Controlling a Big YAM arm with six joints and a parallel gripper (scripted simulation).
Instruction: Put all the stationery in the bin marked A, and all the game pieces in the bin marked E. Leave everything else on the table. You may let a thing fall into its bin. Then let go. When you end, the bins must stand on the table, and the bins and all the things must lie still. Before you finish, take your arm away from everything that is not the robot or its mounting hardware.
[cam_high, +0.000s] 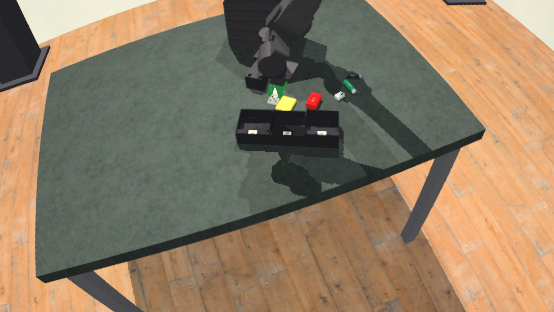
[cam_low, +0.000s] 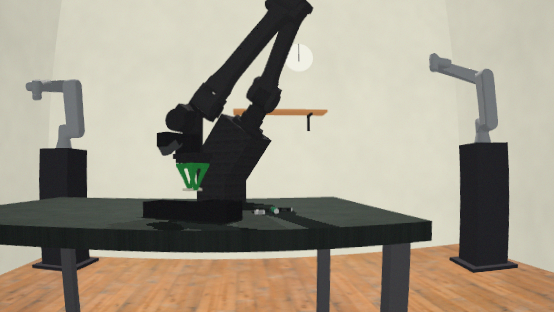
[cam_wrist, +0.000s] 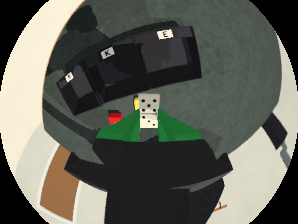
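While my gripper (cam_wrist: 148, 112) is clamped on the white domino (cam_wrist: 148, 110), I should carry it forward over the three-bin tray (cam_high: 330, 141) just ahead and below, to the right-hand bin, whose small label reads E, then centre it before releasing. It is held flat between my green fingers (cam_low: 186, 176), above the table: a pale tile with dark pips.

Matte black jointed arm (cam_low: 235, 65) of boxy links on a blocky black base (cam_low: 235, 165); gripper (cam_low: 193, 186) with green triangular fingers (cam_low: 186, 175).
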